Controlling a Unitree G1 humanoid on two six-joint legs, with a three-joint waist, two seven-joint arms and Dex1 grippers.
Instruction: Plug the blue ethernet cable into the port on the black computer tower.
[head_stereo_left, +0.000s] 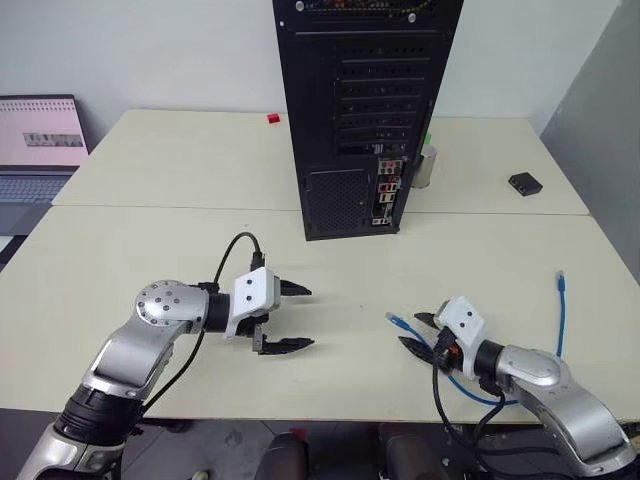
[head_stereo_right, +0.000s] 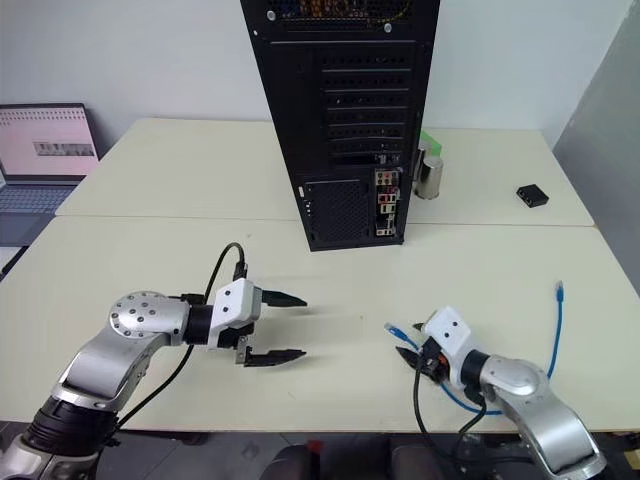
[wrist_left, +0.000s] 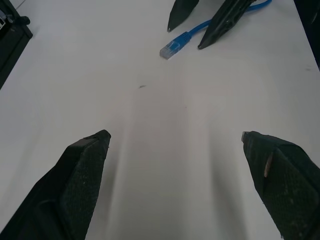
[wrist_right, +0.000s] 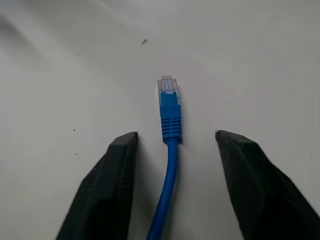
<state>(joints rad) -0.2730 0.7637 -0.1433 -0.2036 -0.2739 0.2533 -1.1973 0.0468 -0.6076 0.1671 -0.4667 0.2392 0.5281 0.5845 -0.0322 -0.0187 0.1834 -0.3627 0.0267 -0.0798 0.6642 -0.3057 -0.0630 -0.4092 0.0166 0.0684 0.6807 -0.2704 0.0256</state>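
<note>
None of the task done: judged from how things lie, the blue ethernet cable (head_stereo_left: 470, 385) is on the tabletop (head_stereo_left: 180, 250) near its front right corner; nothing is plugged in

Left eye view: the black computer tower (head_stereo_left: 365, 110) stands upright at the middle of the tabletop toward the back edge, rear face toward the robot; the port (head_stereo_left: 387, 196) sits in the narrow coloured connector strip low on that face, though which socket is too small to tell; the right claw (head_stereo_left: 418, 332) is low at the cable's near plug, well apart from the tower; the cable loops back toward the front edge and runs up to a second plug near the right edge

Right eye view: the left claw (head_stereo_right: 277, 326) hovers over bare tabletop near the front edge, fingers spread wide, holding nothing; a small black box (head_stereo_right: 532, 195) lies near the back right corner; a laptop (head_stereo_right: 45, 150) stands off the left edge

Left wrist view: the left claw's fingers (wrist_left: 80, 180) stand far apart over bare tabletop; across from them the cable's pale plug lies between the right claw's tips

Right wrist view: the right claw's fingers (wrist_right: 112, 185) straddle the cord just behind the plug, partly open, a gap showing on either side; no grip made as yet

Still to do: closing on the plug; lifting it; carrying it to the tower's rear face; lining it up and pushing it into the port
</note>
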